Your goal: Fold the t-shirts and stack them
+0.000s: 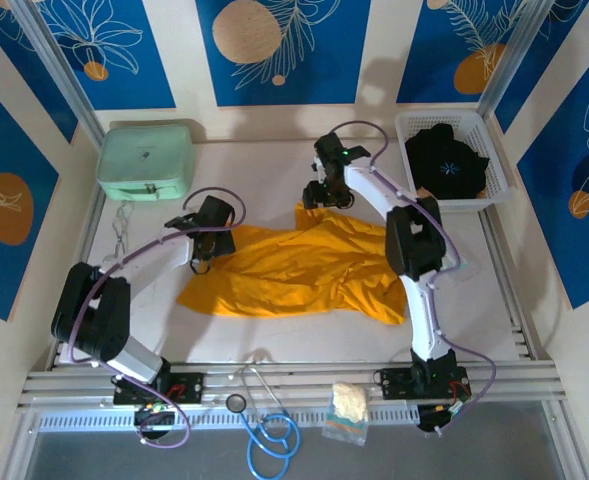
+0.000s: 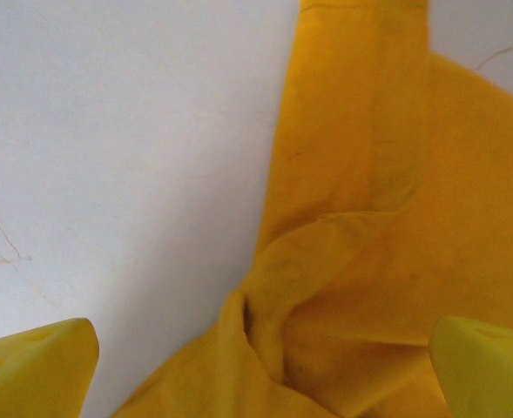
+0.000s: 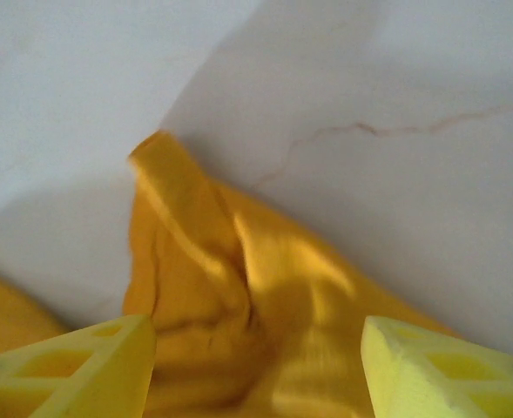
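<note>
An orange-yellow t-shirt (image 1: pixel 294 270) lies rumpled across the middle of the white table. My left gripper (image 1: pixel 200 260) hovers over its left edge, open. In the left wrist view the yellow fingertips (image 2: pixel 38 370) stand wide apart, and a raised fold of the shirt (image 2: pixel 361 287) lies between them, untouched. My right gripper (image 1: pixel 321 196) is over the shirt's far corner, also open. In the right wrist view the bunched corner (image 3: pixel 239 296) lies loose between the fingers (image 3: pixel 448 370). A black t-shirt (image 1: pixel 446 160) with a light-blue print sits in the basket at the back right.
The white basket (image 1: pixel 414 122) stands at the back right. A mint-green case (image 1: pixel 146 158) sits at the back left, with a thin white cable (image 1: pixel 122 228) beside it. A blue stethoscope (image 1: pixel 270 432) and a pale-yellow packet (image 1: pixel 347 405) lie on the front ledge.
</note>
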You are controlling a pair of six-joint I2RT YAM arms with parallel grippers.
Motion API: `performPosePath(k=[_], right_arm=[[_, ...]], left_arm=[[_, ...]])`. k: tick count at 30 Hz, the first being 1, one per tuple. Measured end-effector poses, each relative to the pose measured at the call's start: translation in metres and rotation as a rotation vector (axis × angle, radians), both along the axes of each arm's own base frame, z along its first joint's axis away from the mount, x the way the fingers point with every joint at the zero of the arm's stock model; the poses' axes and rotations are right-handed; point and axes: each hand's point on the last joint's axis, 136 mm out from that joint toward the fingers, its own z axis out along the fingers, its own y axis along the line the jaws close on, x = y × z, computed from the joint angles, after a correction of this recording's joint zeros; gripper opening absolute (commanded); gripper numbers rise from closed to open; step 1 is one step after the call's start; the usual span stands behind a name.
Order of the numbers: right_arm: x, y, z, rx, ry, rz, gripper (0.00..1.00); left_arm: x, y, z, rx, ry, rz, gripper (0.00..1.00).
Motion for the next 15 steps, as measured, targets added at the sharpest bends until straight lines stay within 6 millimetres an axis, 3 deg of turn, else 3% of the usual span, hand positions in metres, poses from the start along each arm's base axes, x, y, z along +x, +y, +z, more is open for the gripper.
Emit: performPosePath(k=[5,7,11,14,15], right_arm=[[0.01,0.003,-0.038,-0.04,0.062,0.017,0.6],[0.012,0.004,-0.035,-0.043,0.065,0.015,0.53],[0.019,0.006,-0.034,-0.043,0.049,-0.001,0.23],[0.02,0.002,-0.035,-0.057,0.046,-0.027,0.01],[0.021,0.001,-0.035,-0.062,0.044,-0.036,0.0]], left_arm=[[0.009,0.012,-0.019,0.01,0.031,0.022,0.88],[0.013,0.012,-0.028,0.006,0.044,0.016,0.79],[0.017,0.003,-0.055,-0.02,0.096,-0.005,0.44],[0.029,-0.008,-0.055,-0.06,0.067,-0.017,0.17],[0.031,-0.009,-0.056,-0.069,0.063,-0.019,0.09]])
